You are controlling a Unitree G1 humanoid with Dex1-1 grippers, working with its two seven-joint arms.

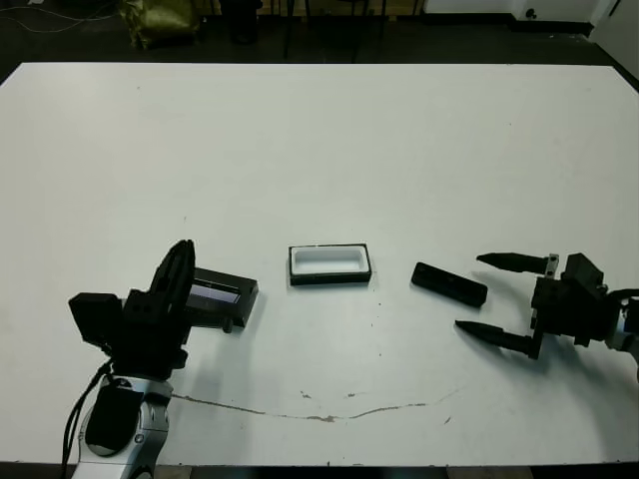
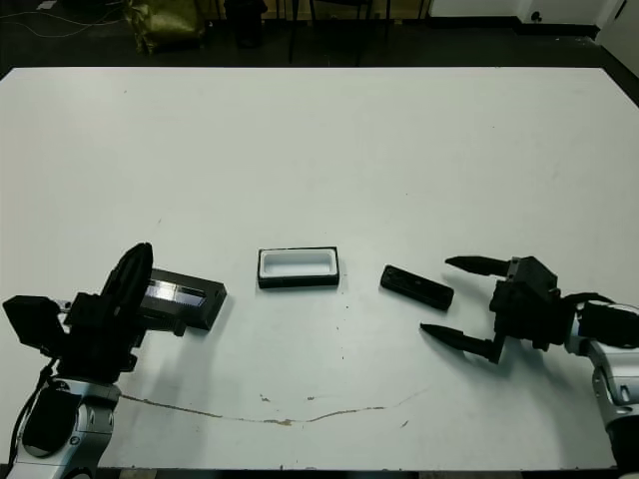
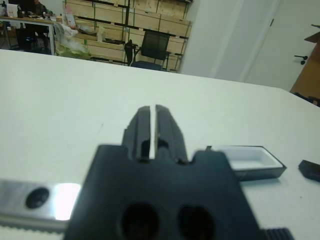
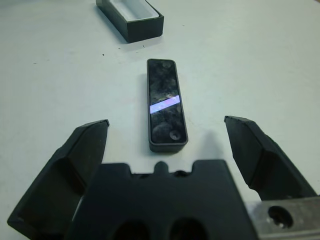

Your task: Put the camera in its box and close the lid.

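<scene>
Right claw [image 1: 496,296], fingers spread wide, is lined up just behind the camera [image 1: 449,284] lying on the bench [image 1: 399,150]; left claw [image 1: 175,269] is pressed together by the lid [image 1: 222,294]. Reach step: next advance, straddle the camera, pinch, carry to the box [image 1: 329,263]

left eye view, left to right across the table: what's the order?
Left end effector → lid → box → camera → right end effector. The left end effector covers the lid's near-left end; everything else lies apart.
</scene>
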